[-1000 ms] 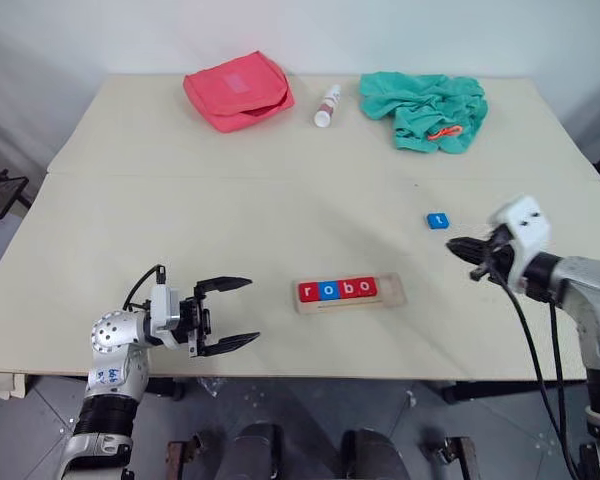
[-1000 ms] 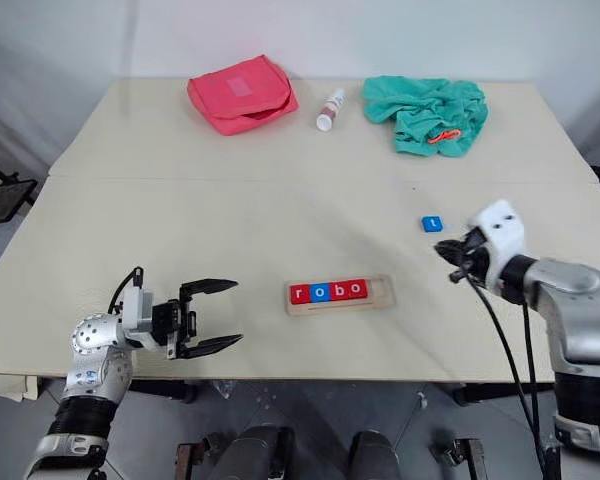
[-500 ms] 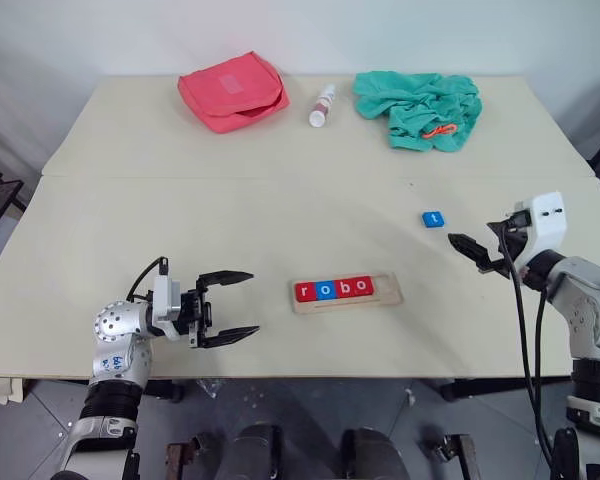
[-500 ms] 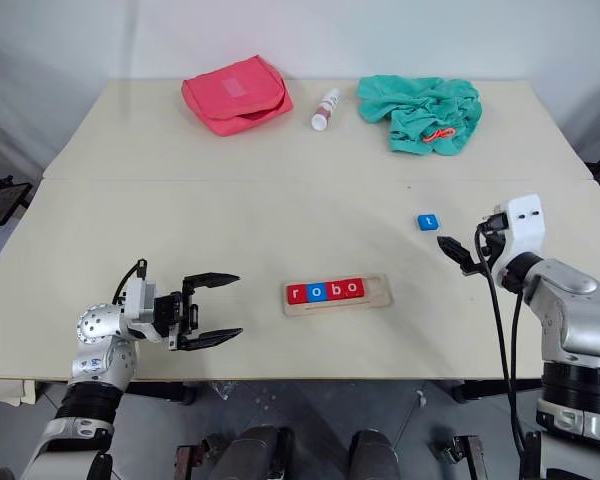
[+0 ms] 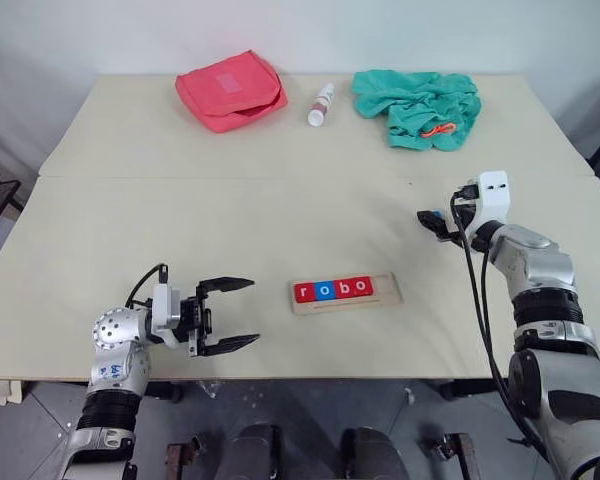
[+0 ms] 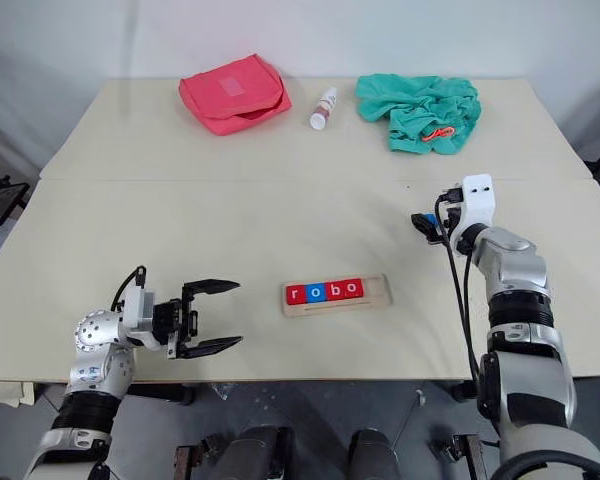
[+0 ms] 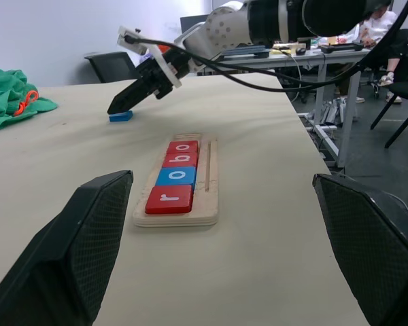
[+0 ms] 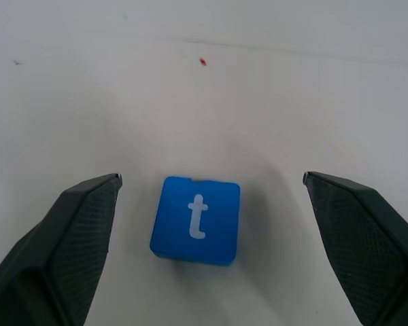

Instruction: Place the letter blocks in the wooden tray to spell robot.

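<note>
The wooden tray [image 5: 385, 291] lies near the table's front edge. Several letter blocks sit in its groove and read r [image 5: 305, 293], o [image 5: 326, 291], b [image 5: 344, 289], o [image 5: 362, 287]; its right end is bare wood. A blue t block [image 8: 196, 220] lies flat on the table beyond the tray and a little to its right. My right gripper [image 8: 211, 178] is open, low over the table, one finger on each side of the t block without touching it. My left gripper [image 5: 255, 312] stands open and empty to the left of the tray, pointing at it.
At the back of the table lie a pink pouch [image 5: 232, 90], a small white bottle [image 5: 321, 104] and a crumpled green cloth [image 5: 418, 105]. A seam crosses the table [image 5: 180, 220] between these and the tray.
My right arm has reached forward and leftward to the t block, and its gripper has gone from shut to open. The left arm has kept still.
</note>
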Tool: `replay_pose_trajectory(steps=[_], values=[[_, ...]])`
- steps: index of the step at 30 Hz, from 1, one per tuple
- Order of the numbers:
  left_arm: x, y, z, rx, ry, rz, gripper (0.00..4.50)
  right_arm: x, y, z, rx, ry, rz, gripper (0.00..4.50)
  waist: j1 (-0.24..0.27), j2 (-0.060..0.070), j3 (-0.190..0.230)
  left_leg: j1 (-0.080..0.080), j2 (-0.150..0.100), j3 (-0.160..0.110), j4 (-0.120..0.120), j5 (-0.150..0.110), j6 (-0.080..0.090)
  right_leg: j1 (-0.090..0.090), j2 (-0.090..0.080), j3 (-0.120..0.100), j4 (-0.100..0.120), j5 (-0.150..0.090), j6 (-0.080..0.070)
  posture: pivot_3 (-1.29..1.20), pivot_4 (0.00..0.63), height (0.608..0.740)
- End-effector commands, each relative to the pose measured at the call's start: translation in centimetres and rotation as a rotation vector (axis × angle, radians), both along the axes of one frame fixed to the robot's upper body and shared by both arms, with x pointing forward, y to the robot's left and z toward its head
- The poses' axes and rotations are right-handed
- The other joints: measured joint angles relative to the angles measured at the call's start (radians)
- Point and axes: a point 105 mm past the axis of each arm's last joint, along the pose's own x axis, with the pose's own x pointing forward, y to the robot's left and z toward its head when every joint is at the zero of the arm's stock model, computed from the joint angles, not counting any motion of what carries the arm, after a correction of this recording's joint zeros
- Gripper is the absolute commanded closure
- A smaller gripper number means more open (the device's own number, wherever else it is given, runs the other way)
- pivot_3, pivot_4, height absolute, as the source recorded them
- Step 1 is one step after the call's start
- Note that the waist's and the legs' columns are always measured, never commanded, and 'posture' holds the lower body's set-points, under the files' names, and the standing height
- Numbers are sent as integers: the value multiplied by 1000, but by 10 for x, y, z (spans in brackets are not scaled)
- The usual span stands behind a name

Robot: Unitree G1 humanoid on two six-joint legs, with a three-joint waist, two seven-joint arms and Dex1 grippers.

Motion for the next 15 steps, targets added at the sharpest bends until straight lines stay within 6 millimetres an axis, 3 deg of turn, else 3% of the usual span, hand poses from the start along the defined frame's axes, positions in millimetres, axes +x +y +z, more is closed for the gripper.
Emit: replay_pose_trajectory(steps=[1, 7, 15], values=[[-2, 3, 7, -11, -30, 18, 0, 5, 0, -1, -34, -3, -11, 29, -3, 0, 0, 0, 0, 0, 0, 0, 0, 0, 0, 0, 0, 0, 0, 0, 150, 740], [-6, 4, 5, -11, -27, 30, 0, 2, 7, -13, -68, 18, 19, 29, -13, 0, 0, 0, 0, 0, 0, 0, 0, 0, 0, 0, 0, 0, 0, 0, 150, 740], [-5, 2, 4, -9, -22, 20, 0, -3, 13, -11, -93, -10, 44, 29, -17, 0, 0, 0, 0, -1, 0, 0, 0, 0, 0, 0, 1, 0, 0, 0, 150, 740]])
